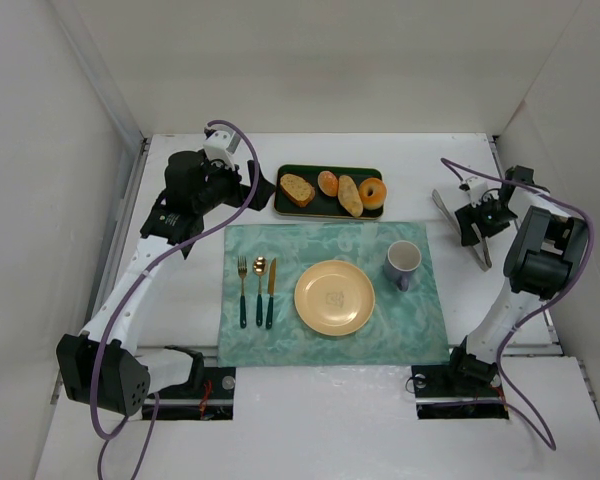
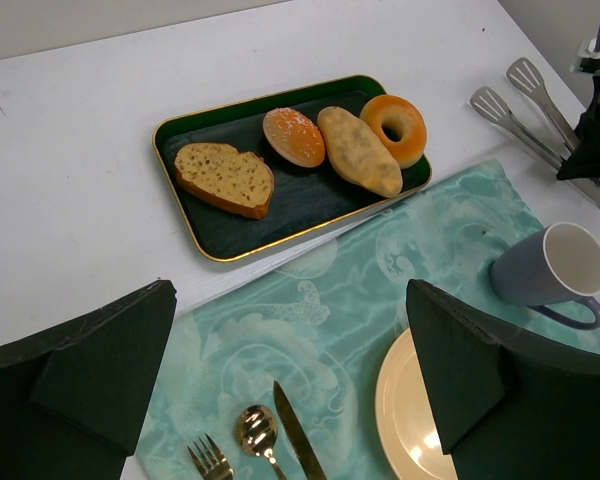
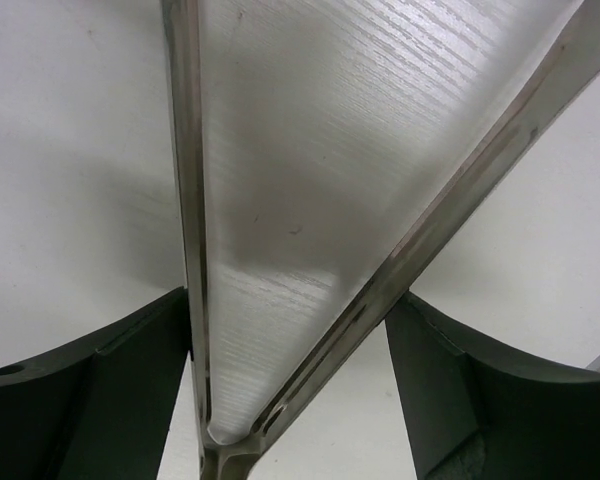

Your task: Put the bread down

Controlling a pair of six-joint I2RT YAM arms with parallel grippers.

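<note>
Bun [image 2: 293,137] sits on tray [image 2: 230,225]. Left gripper [image 2: 290,300] nearby, fingers wide, empty. Right gripper [image 3: 290,300] fingers closing around tongs [image 3: 190,200].

no readable text, label, brand or number anywhere; only a faint, illegible emblem on the yellow plate [image 1: 315,312].

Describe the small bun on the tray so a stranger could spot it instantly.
Beyond the teal placemat lies a dark green tray with four baked items in a row. The bread sits between the cut slice and the pale oval roll. It is the smallest: round, glossy orange-brown, without the donut's hole.
</note>
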